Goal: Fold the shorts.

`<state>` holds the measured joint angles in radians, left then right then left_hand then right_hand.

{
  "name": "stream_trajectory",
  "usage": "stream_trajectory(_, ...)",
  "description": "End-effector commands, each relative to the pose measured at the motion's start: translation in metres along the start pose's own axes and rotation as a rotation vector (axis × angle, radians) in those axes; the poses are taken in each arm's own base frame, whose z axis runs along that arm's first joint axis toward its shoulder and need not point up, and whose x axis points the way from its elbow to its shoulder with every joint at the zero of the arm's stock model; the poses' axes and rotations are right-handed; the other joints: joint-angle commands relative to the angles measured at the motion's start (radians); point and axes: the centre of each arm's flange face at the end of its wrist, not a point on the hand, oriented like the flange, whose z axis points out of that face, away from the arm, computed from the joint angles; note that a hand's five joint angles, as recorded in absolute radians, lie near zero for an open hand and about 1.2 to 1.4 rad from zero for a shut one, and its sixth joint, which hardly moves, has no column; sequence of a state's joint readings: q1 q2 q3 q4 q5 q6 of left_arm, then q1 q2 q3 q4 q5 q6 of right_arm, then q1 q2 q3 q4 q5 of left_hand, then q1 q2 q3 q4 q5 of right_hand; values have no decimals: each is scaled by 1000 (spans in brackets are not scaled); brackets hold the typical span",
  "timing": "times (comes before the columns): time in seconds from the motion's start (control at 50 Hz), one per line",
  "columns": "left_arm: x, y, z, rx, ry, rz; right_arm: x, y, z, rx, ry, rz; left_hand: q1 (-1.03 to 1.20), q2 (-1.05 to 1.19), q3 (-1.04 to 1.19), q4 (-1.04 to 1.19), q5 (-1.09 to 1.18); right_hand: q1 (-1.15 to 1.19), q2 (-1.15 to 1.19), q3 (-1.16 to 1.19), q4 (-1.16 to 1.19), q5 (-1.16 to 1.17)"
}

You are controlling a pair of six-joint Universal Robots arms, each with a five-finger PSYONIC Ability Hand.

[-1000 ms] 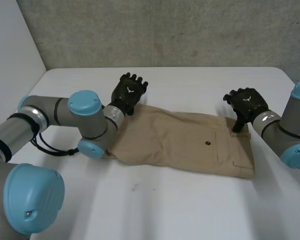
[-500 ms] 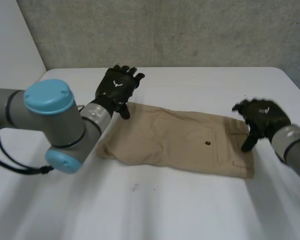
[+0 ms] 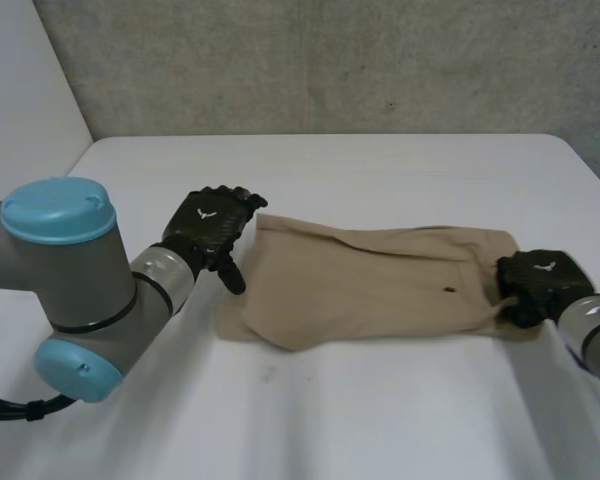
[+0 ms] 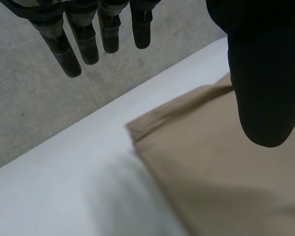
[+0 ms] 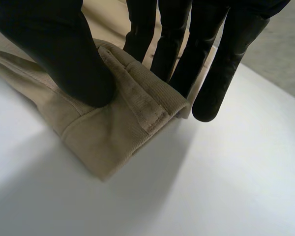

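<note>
Shorts: tan, lying flat on the white counter, between the two hands, long axis running across the counter. A small dark button faces up near the right-hand end.

Progress (judgement): the cloth reads as one long strip, probably already doubled leg over leg. The crosswise fold, end to end, is not yet made, so roughly half remains.

Right hand: at the shorts' right end. Its wrist view shows the thumb on top of a thick stitched hem and the fingers behind it, pinching that edge.

Left hand: just beside the left end, fingers straight and spread, thumb out, holding nothing.

Containers: none to log; the shorts lie directly on the counter.
</note>
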<state>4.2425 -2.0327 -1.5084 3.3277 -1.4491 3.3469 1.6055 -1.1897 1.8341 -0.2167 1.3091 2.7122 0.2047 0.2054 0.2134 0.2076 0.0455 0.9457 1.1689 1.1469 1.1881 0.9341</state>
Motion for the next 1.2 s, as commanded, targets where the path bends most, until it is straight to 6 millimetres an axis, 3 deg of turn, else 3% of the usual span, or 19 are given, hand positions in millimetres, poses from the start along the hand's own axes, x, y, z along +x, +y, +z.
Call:
stream_trajectory(0.02, -13, -4, -10, 4, -32, -6, 52, 5, 2, -52, 138, -144, -6, -7, -15, -9, -21, 451, 227, 249, 208, 288)
stream_trajectory(0.12, -18, -6, -15, 6, -47, -8, 40, -11, -2, -37, 94, -252, -6, -7, -15, -9, -21, 451, 227, 249, 208, 288)
stream_trajectory(0.18, -20, -7, -20, 6, -54, -9, -4, -54, -5, 101, 0, -349, -6, -7, -15, -9, -21, 451, 227, 249, 208, 288)
stream_trajectory(0.26, -21, -10, -25, 11, -62, -9, -50, -89, -15, 231, -101, -428, -6, -7, -15, -9, -21, 451, 227, 249, 208, 288)
stream_trajectory(0.32, -21, -10, -30, 11, -63, -10, -85, -100, -24, 293, -197, -470, -6, -7, -15, -9, -21, 451, 227, 249, 208, 288)
stream_trajectory(0.34, -22, -11, -32, 13, -65, -10, -113, -102, -29, 325, -279, -516, -6, -7, -15, -9, -21, 451, 227, 249, 208, 288)
stream_trajectory(0.46, -21, -11, -37, 13, -67, -10, -201, -82, -47, 385, -543, -743, -9, -10, -18, -12, -24, 451, 227, 249, 208, 288)
stream_trajectory(0.52, -23, -10, -37, 9, -72, -12, -218, -62, -43, 326, -607, -822, -9, -10, -18, -12, -24, 451, 227, 249, 208, 288)
stream_trajectory(0.58, -24, -10, -36, 10, -74, -12, -219, -56, -38, 292, -619, -830, -9, -10, -18, -12, -24, 431, 208, 230, 189, 268)
stream_trajectory(0.6, -24, -10, -36, 10, -74, -12, -220, -56, -37, 293, -617, -825, -9, -10, -18, -12, -24, 312, 89, 111, 70, 149)
stream_trajectory(0.64, -25, -13, -35, 20, -76, -10, -215, -75, -37, 366, -560, -774, -9, -10, -18, -12, -24, -382, -605, -583, -624, -544)
stream_trajectory(0.72, -26, -17, -34, 37, -79, -9, -195, -113, -48, 478, -474, -587, -9, -10, -18, -12, -24, -771, -994, -972, -1014, -934)
stream_trajectory(0.86, -28, -37, -24, 147, -94, 9, -155, -136, -68, 532, -400, -309, -3, -4, -12, -6, -18, -771, -994, -972, -1014, -934)
stream_trajectory(0.94, -22, -50, -17, 210, -78, 16, -118, -139, -74, 529, -318, -178, 0, -1, -9, -3, -15, -771, -994, -972, -1014, -934)
stream_trajectory(0.96, -9, -53, -12, 223, -45, 17, -101, -138, -71, 519, -275, -123, 12, 11, 3, 9, -4, -771, -994, -972, -1014, -934)
stream_trajectory(1.02, 15, -56, -6, 241, 18, 20, -87, -136, -67, 498, -242, -67, 15, 14, 6, 12, -1, -771, -994, -972, -1014, -934)
stream_trajectory(1.04, 27, -59, -1, 251, 51, 14, -71, -130, -60, 464, -211, 9, 15, 14, 6, 12, -1, -771, -994, -972, -1014, -934)
stream_trajectory(1.08, 33, -60, 2, 257, 69, 12, -66, -128, -58, 453, -202, 32, 18, 17, 9, 15, 2, -771, -994, -972, -1014, -934)
stream_trajectory(1.2, 80, -43, 28, 203, 208, -72, -35, -113, -37, 363, -136, 156, 44, 43, 35, 41, 29, -771, -994, -972, -1014, -934)
